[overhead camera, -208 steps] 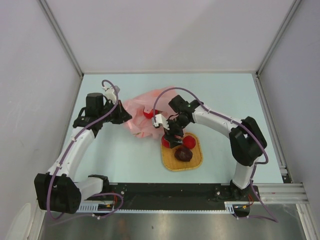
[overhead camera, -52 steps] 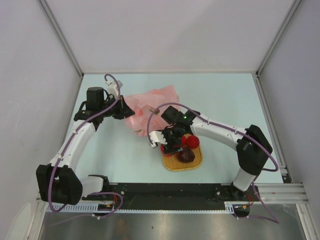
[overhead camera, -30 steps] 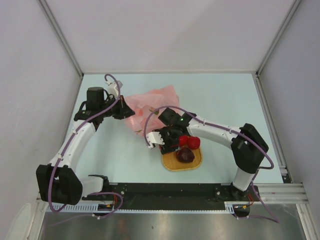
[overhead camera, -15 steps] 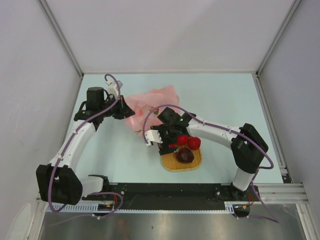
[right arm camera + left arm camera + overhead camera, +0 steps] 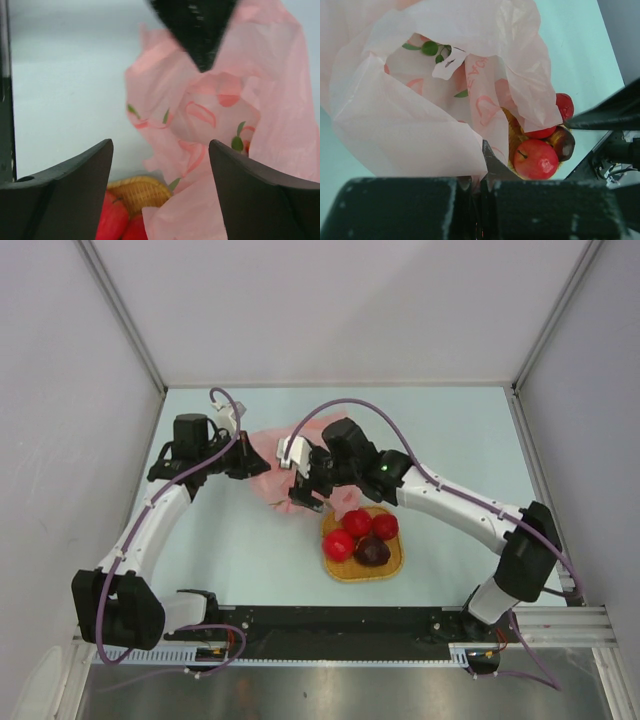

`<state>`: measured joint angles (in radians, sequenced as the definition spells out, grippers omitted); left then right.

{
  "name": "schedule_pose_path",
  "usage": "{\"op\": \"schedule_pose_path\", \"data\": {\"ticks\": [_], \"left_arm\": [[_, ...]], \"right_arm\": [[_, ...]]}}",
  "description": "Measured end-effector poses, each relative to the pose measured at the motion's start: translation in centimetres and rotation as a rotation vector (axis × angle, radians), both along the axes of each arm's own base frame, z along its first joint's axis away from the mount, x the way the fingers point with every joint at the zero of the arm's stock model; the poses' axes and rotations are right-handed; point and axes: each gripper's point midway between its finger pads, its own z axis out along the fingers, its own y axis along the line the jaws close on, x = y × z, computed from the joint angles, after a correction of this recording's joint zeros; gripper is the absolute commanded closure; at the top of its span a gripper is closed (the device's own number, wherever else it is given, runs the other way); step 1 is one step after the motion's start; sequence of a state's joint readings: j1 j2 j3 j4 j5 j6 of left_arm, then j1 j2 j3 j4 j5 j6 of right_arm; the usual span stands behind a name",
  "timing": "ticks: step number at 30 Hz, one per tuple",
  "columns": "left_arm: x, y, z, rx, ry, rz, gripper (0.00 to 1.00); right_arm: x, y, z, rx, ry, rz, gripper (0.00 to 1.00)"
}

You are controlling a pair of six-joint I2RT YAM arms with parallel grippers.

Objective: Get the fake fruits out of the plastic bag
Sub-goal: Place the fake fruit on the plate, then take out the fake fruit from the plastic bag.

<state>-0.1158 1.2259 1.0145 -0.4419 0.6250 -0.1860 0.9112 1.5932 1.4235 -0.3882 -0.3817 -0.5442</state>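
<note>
Pink plastic bag (image 5: pixel 272 452) partly emptied; four fake fruits are out, and the rest are not in sight.

Three red fruits (image 5: pixel 338 545) and the dark purple fruit (image 5: pixel 374 552) lie together on the woven mat (image 5: pixel 352 569), just beside your right pincer (image 5: pixel 305 490) on its near side; you can judge that much done; no orange or green fruit shows anywhere, and whether they sit inside the bag cannot be told, since the left wrist view shows only printed leaves on the plastic; your right pincer (image 5: pixel 160 150) is spread wide with nothing in it, the bag's crumpled mouth directly ahead of its fingertips; your left pincer (image 5: pixel 243 462) is pressed together on a fold of the bag's edge, so the bag fans out ahead of it toward the mat.
</note>
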Motion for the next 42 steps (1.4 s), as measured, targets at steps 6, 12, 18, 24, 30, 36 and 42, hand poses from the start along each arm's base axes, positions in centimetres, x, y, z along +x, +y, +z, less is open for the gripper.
{"op": "schedule_pose_path", "data": {"ticks": [6,12,18,24,30,36,42], "left_arm": [[-0.5,0.1,0.6,0.003,0.007,-0.002,1.0],[-1.9,0.2,1.9,0.0,-0.015,-0.001,1.0],[-2.0,1.6,3.3,0.024,-0.072,0.067,0.99],[-2.9,4.7,2.9,-0.014,0.043,0.216,1.0],[-3.5,6.0,2.4,-0.035,0.05,0.296,1.0],[-6.2,8.2,-1.8,0.011,0.225,0.453,1.0],[-6.8,9.7,4.8,0.037,-0.007,0.52,1.0]], "right_arm": [[4.9,1.7,-0.5,0.085,0.087,-0.234,0.46],[10.2,4.0,-2.4,0.103,0.07,-0.354,0.47],[9.4,6.5,-12.1,-0.053,0.17,-0.309,0.48],[4.1,9.1,-14.5,-0.087,0.349,-0.196,0.44],[5.3,8.8,-14.1,-0.094,0.275,-0.213,0.34],[10.3,7.7,-12.8,-0.075,0.086,-0.354,0.31],[11.9,6.7,-12.1,-0.062,0.065,-0.4,0.27]]}}
